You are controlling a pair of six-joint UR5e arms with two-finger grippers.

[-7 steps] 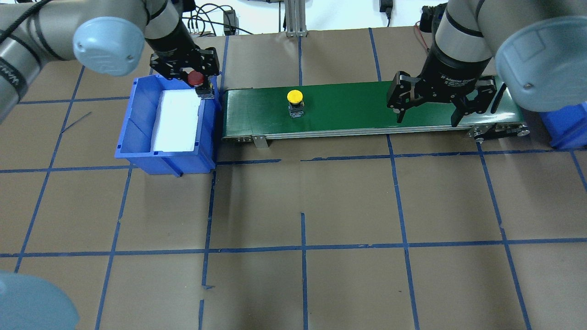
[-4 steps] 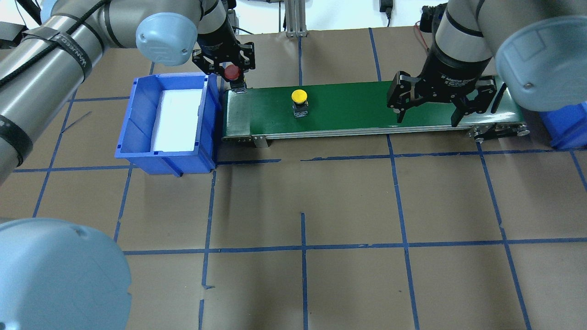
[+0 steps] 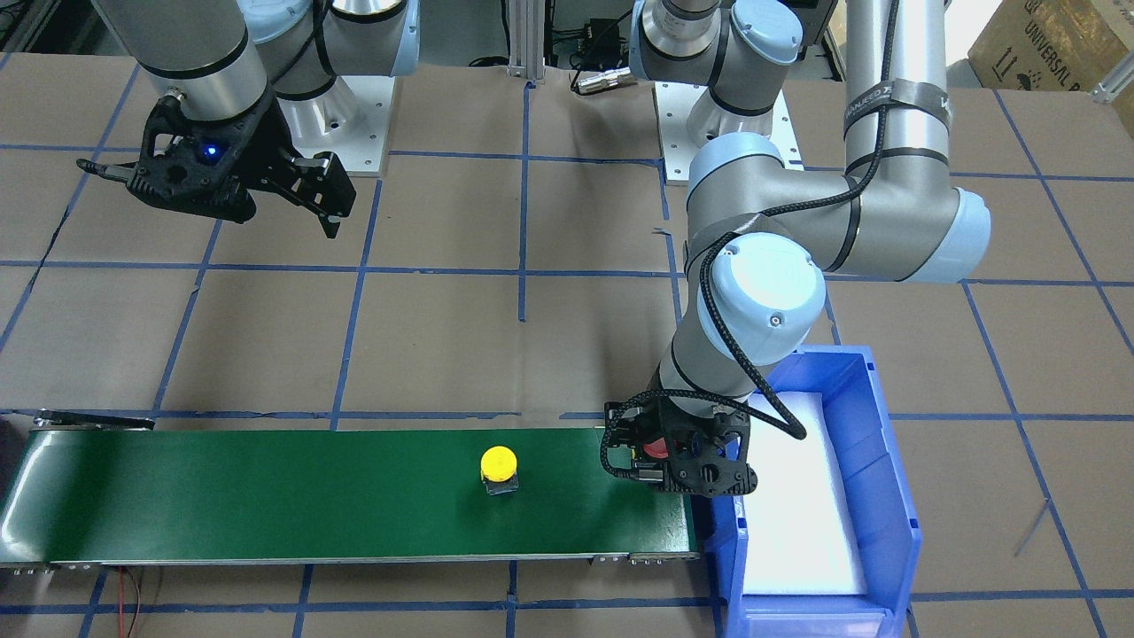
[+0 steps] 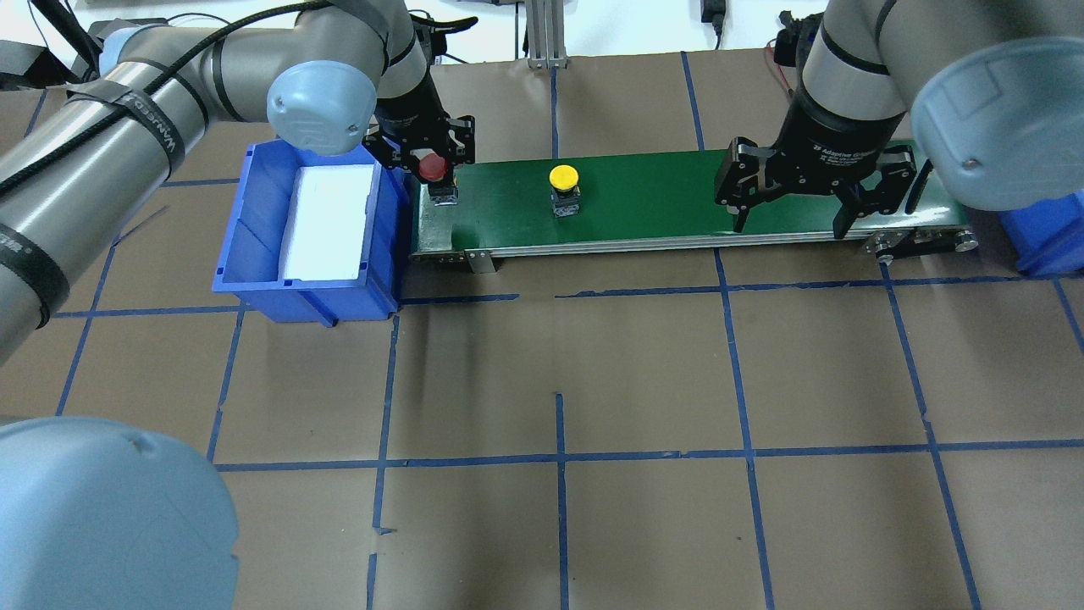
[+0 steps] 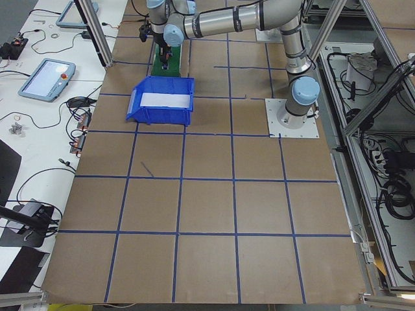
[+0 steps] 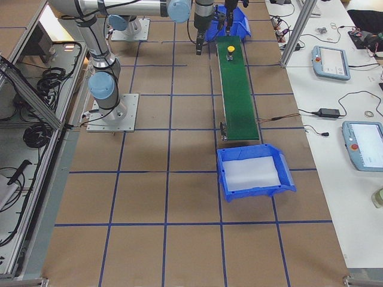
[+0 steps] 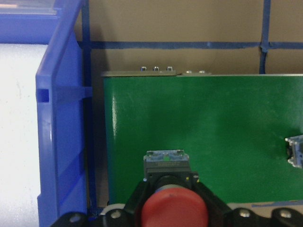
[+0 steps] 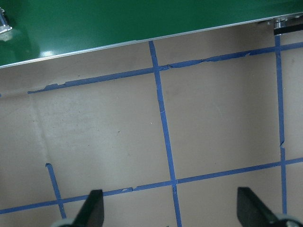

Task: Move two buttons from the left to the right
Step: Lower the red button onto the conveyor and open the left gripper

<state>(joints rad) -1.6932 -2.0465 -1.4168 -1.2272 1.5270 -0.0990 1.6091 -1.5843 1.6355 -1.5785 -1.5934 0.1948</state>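
Observation:
My left gripper (image 4: 436,169) is shut on the red button (image 4: 434,167), over the left end of the green conveyor belt (image 4: 677,203). In the left wrist view the red cap (image 7: 174,208) sits between the fingers, with its grey base (image 7: 165,161) over the belt. I cannot tell whether the base touches the belt. The yellow button (image 4: 564,178) stands upright on the belt, right of the red one, and also shows in the front view (image 3: 498,462). My right gripper (image 4: 792,222) is open and empty over the table in front of the belt's right part.
A blue bin (image 4: 254,220) with a white liner stands against the belt's left end, close to my left gripper. Another blue bin (image 4: 1046,241) stands beyond the belt's right end. The table is brown paper with blue tape lines.
My left gripper has carried the red button from over the blue bin rightward to the belt's left end. The yellow button has moved a little right along the belt. The right gripper has stayed put.

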